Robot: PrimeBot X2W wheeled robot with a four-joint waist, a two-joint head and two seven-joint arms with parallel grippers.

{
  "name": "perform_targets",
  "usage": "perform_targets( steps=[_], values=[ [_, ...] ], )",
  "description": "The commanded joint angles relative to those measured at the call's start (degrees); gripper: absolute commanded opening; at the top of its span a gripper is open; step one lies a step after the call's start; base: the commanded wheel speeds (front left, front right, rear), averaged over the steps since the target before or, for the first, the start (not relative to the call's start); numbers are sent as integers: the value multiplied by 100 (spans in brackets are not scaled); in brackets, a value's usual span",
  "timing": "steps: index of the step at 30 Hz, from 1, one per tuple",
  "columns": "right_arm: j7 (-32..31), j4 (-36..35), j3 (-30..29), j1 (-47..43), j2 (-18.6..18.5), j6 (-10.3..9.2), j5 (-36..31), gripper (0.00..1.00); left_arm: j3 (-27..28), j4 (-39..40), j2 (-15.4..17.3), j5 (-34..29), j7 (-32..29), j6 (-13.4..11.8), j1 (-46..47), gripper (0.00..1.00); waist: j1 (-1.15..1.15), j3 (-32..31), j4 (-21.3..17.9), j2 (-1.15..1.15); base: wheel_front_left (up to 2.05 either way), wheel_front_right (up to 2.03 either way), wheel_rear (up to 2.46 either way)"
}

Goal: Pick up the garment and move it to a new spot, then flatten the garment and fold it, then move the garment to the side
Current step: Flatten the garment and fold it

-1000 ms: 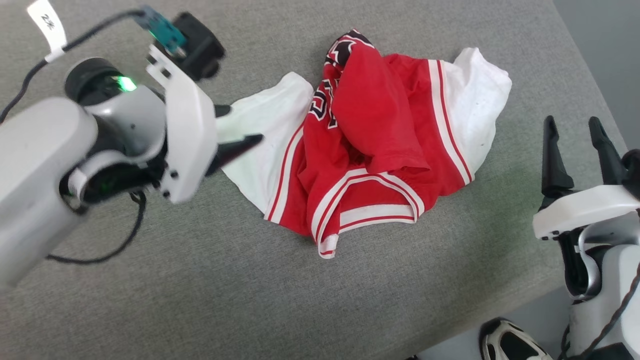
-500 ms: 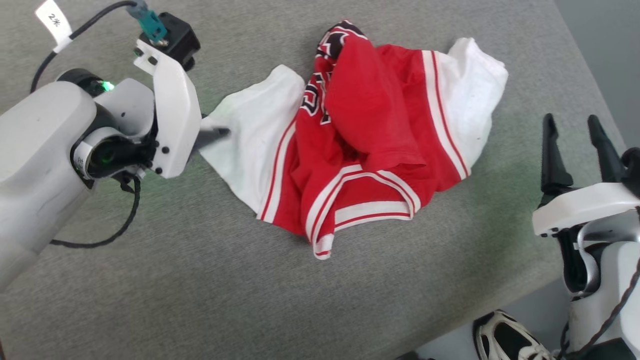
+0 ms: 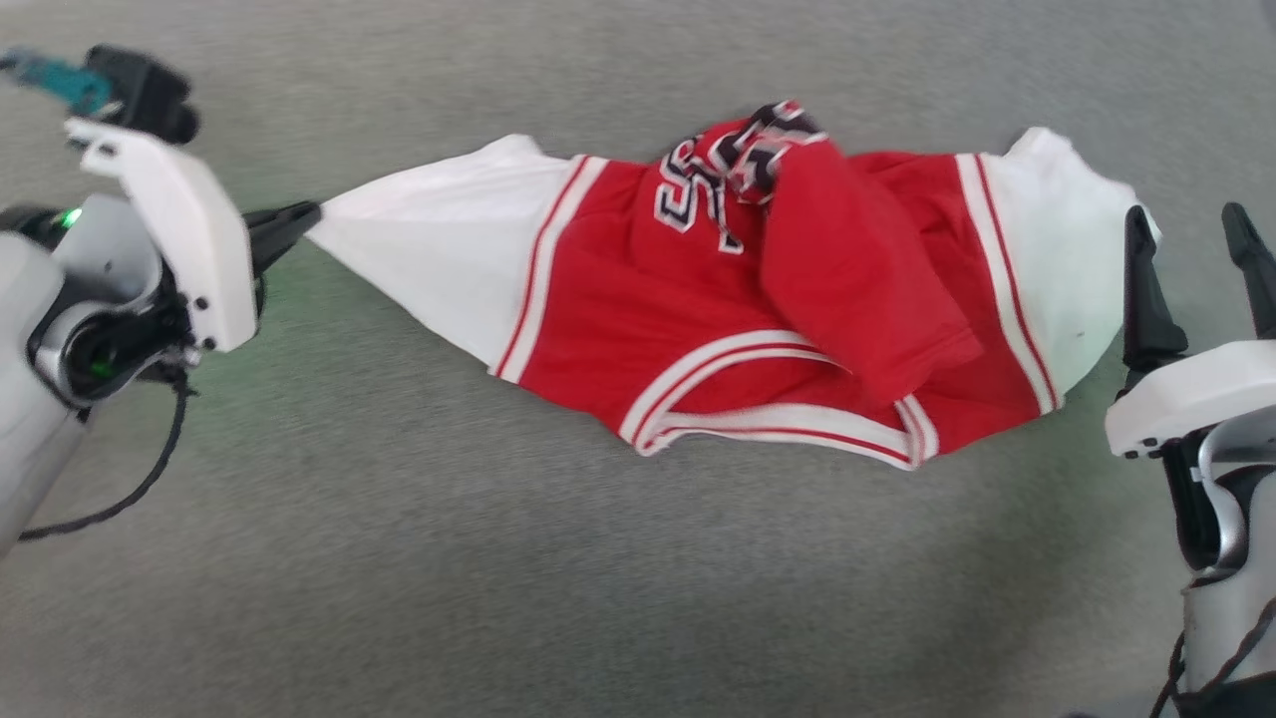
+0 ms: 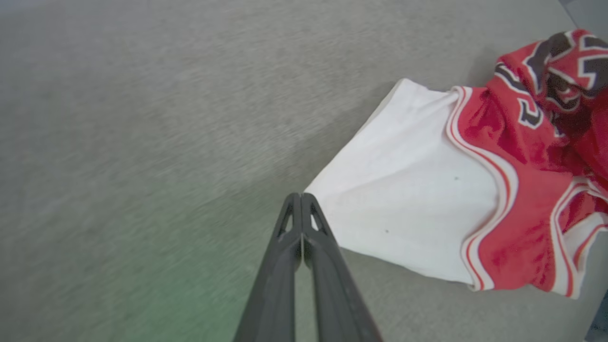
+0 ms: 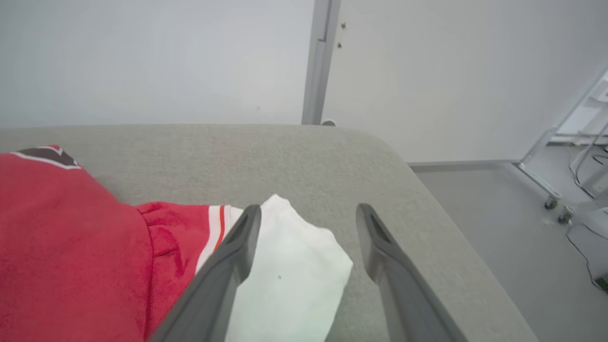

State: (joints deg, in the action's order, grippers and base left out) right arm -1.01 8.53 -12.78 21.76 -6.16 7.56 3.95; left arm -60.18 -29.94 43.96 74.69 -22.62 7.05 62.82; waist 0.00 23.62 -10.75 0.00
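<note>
- Left wrist view: the left gripper (image 4: 301,197), fingers pressed together, pinches the white sleeve corner of the red jersey-style T-shirt (image 4: 456,190).
- Dragged leftward, the T-shirt now lies stretched wider across the grey cloth-covered counter (image 3: 498,578).
- The right gripper (image 3: 1186,214) hangs spread beside the other sleeve; relocation seems under way.

Garment (image 3: 698,329) lies across the table's (image 3: 399,558) middle, a folded flap on its right half. Left gripper (image 3: 311,213) pinches its left end. Right gripper (image 3: 1184,214) stands just beside its right end, fingers apart.
</note>
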Motion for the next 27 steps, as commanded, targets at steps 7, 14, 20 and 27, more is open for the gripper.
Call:
perform_targets(
  steps=[7,14,20,27],
  values=[
    [-362,-279,173,3,-215,-14,-76,100,158,-469,228,48,678,-252,-555,0,0,-330,707,0,0,0,0],
    [-582,-434,266,-102,-308,-14,-50,100,330,-780,126,338,1073,-137,-894,0,0,-412,818,0,0,0,0],
    [-821,-435,517,-217,-498,-14,-16,100,322,-894,-7,91,1789,-55,-1088,100,0,-561,851,0,0,0,0],
    [-1732,-431,1399,-509,-1383,-14,328,100,359,-928,-300,-446,3546,-338,-1697,100,0,-826,1087,0,0,0,0]
  ],
)
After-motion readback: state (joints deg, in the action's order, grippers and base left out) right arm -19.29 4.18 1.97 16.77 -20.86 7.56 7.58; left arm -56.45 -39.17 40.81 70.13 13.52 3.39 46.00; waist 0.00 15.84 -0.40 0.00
